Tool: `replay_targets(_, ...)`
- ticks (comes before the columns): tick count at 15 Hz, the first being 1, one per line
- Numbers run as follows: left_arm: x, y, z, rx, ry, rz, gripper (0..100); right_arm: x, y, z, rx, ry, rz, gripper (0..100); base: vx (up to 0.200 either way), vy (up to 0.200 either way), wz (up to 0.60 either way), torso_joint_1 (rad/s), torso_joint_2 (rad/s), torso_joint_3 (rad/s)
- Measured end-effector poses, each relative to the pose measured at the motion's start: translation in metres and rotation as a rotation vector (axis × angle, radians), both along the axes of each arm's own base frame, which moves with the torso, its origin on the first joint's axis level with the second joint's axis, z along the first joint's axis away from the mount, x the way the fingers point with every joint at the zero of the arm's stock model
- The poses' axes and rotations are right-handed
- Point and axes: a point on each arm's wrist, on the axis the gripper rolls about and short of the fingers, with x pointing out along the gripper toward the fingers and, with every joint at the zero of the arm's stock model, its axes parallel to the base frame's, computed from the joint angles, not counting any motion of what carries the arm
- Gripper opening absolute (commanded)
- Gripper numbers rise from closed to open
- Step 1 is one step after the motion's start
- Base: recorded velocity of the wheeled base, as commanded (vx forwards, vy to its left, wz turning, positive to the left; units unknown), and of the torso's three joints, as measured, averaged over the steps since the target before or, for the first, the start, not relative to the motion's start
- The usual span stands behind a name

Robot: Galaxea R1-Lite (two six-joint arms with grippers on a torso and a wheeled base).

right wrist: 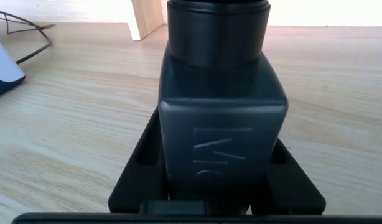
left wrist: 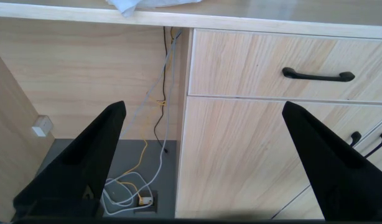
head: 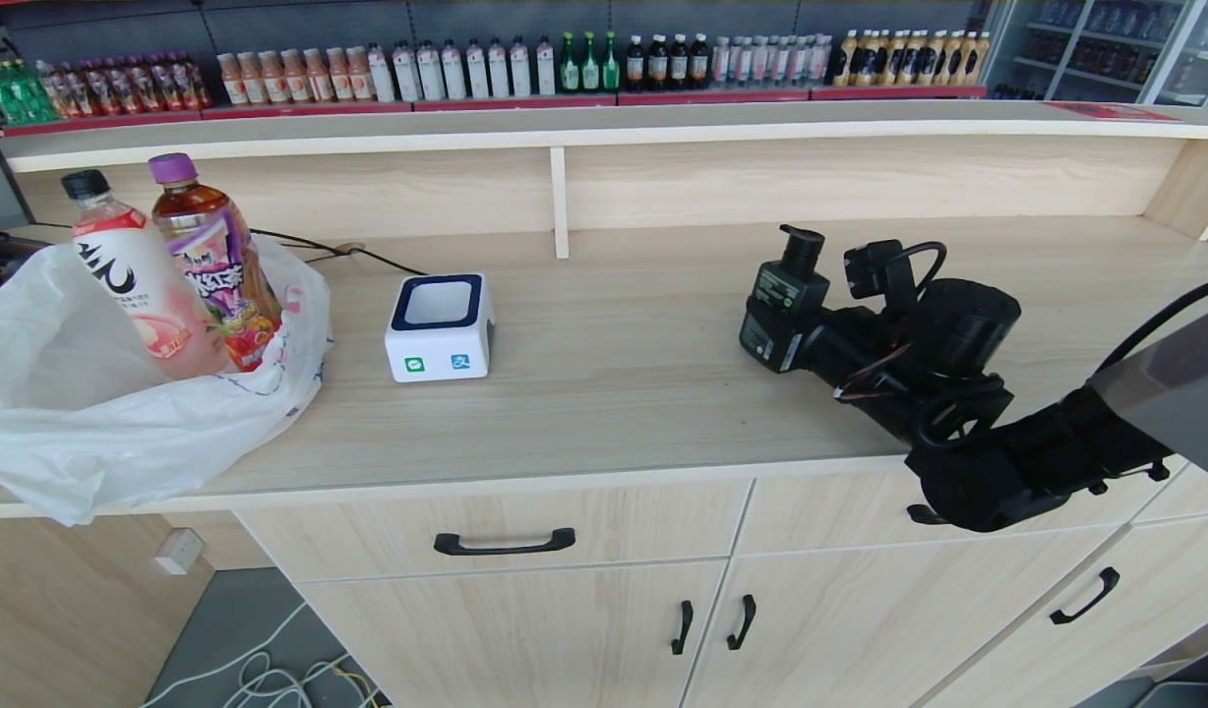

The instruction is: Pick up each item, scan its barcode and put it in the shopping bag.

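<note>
My right gripper (head: 813,344) is shut on a dark square bottle (head: 787,295) with a black cap and a green label, still standing on the wooden counter, right of the white scanner (head: 440,326). In the right wrist view the bottle (right wrist: 222,118) sits between the black fingers (right wrist: 138,174), with the scanner's corner (right wrist: 1,71) at the edge. The white plastic shopping bag (head: 92,423) lies at the counter's left end and holds a pink bottle (head: 147,285) and a purple-capped bottle (head: 220,265). My left gripper (left wrist: 203,124) stands open below the counter, in front of the cabinets.
The counter (head: 624,393) has a raised back ledge with a divider (head: 559,202). A black cable (head: 368,256) runs behind the scanner. Drawers and cabinet doors with black handles (left wrist: 316,76) lie below. Shelves of bottles (head: 565,64) line the back wall.
</note>
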Motion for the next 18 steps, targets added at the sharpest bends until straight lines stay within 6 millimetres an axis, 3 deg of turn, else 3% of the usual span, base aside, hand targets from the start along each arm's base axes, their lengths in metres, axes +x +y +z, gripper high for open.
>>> replay_targets(7, 0.0, 0.0, 0.0, 0.0, 0.0, 0.0, 100, -0.005, -0.001, 0.009, 0.006, -0.02, 0.001, 0, 0.0, 0.0, 0.0, 0.0, 0.0, 0.0)
replay_targets(18, 0.0, 0.0, 0.0, 0.0, 0.0, 0.0, 100, -0.034, -0.009, 0.055, 0.033, -0.124, 0.002, 0, 0.0, 0.0, 0.0, 0.0, 0.0, 0.0)
